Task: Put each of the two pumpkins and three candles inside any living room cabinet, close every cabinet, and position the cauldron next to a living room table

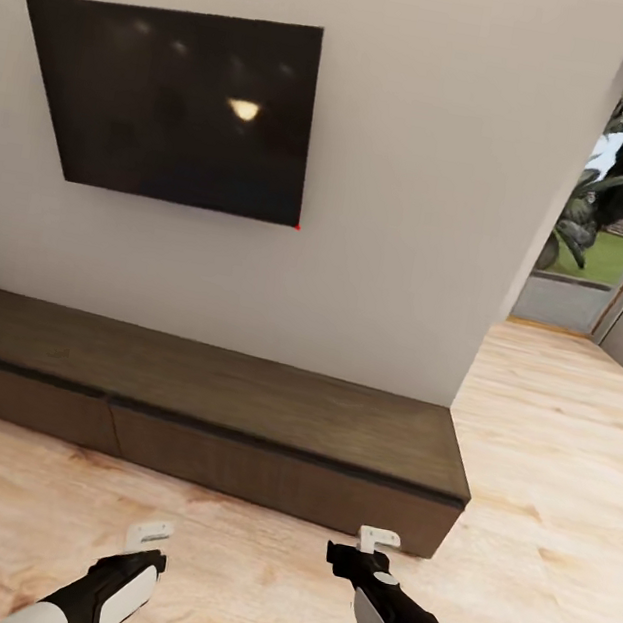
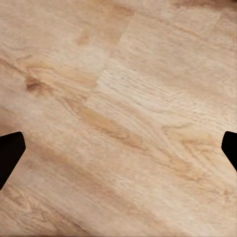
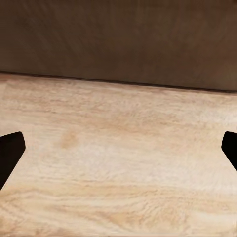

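The robot faces the cabinet [image 1: 204,405], a long low dark-brown unit against the white wall beneath a wall-mounted television [image 1: 174,101]; its drawer fronts sit flush, so it looks closed. Both arms hang low over the wood floor [image 1: 548,473]. The left end effector [image 1: 149,534] and the right end effector [image 1: 378,541] each carry nothing; in the wrist views their dark fingertips [image 2: 10,153] sit far apart at the picture edges, so both are wide open. The right one is just in front of the cabinet's base. The step in hand appears to be the approach to the cabinet. Next would likely come pulling a drawer open, or fetching the pumpkins and candles. No writing or brand can be read.
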Motion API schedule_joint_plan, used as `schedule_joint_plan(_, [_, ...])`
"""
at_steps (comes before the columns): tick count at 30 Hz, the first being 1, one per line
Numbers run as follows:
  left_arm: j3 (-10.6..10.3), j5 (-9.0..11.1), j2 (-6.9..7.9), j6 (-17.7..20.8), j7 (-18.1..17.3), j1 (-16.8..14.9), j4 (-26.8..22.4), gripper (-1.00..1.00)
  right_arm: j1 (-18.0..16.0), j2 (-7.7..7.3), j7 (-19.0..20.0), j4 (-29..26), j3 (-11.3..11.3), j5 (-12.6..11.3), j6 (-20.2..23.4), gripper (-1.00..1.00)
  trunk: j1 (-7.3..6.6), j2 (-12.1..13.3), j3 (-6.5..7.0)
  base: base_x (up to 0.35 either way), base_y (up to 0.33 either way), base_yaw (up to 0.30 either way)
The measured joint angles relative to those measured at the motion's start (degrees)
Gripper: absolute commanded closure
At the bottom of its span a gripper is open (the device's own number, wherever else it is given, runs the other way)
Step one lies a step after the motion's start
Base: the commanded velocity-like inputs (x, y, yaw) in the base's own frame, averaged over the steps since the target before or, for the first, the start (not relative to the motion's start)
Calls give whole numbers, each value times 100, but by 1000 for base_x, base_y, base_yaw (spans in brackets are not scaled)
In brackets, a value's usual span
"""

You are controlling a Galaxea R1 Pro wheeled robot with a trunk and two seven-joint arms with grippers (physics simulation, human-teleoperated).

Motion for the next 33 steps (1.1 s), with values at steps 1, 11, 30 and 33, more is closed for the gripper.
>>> schedule_joint_plan(1, [1,2,0,-17,0,0,4,-100,0,0,0,0,0,0,0,-100,-22,40,18,0,0,291])
schedule_joint_plan(11, [6,4,-2,-293,0,0,256,-100,0,-1,-8,0,0,1,0,-100,-242,441,197,0,0,291])
schedule_joint_plan(30, [17,4,-6,-450,-1,2,319,-100,0,-1,-3,1,0,1,2,-100,-659,1203,539,0,0,291])
schedule_joint_plan(33, [12,5,-8,-456,-1,2,319,-100,0,-1,-7,0,0,1,0,-100,-725,1324,592,0,0,291])
